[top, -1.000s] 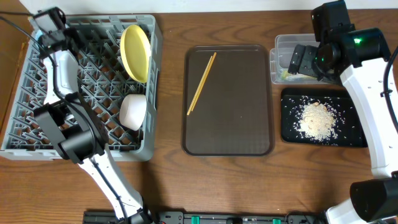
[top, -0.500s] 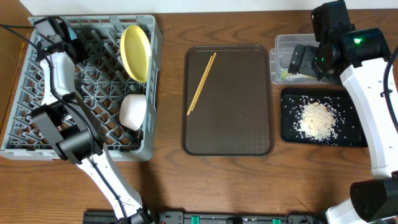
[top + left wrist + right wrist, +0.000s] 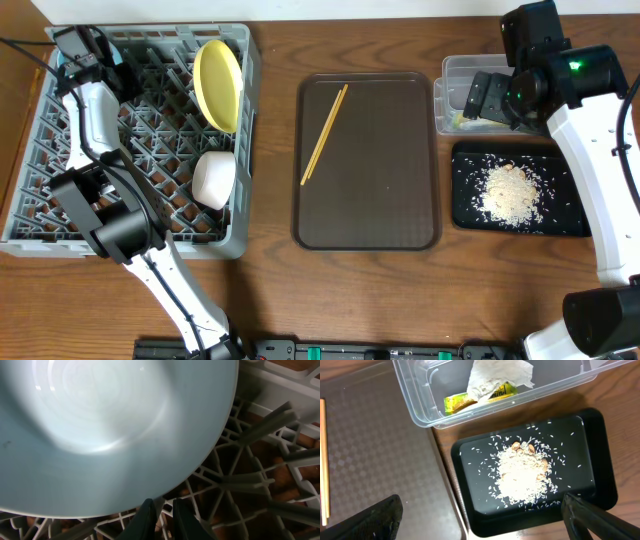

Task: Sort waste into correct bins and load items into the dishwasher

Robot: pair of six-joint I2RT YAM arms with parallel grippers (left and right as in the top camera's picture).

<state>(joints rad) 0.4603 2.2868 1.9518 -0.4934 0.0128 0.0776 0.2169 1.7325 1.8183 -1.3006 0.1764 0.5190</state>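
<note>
left gripper [image 3: 162,519] pinched nearly closed, seemingly gripping; right gripper [image 3: 484,517] spread wide.

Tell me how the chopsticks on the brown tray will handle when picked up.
The chopsticks look thin and straight, so they are probably stiff and light. They lie flat and close together on the brown tray, so a grip may struggle to get under them, or take only one. If nudged, they might roll or skid.

A large grey plastic dish rack [image 3: 240,200] holds an upright round yellow plate [image 3: 218,85] and a white bowl [image 3: 214,178]; the left pincer [image 3: 98,50] meets a light blue bowl [image 3: 116,55] at its far corner. On a dark brown serving tray [image 3: 380,190] lie thin wooden chopsticks [image 3: 324,134].
</note>
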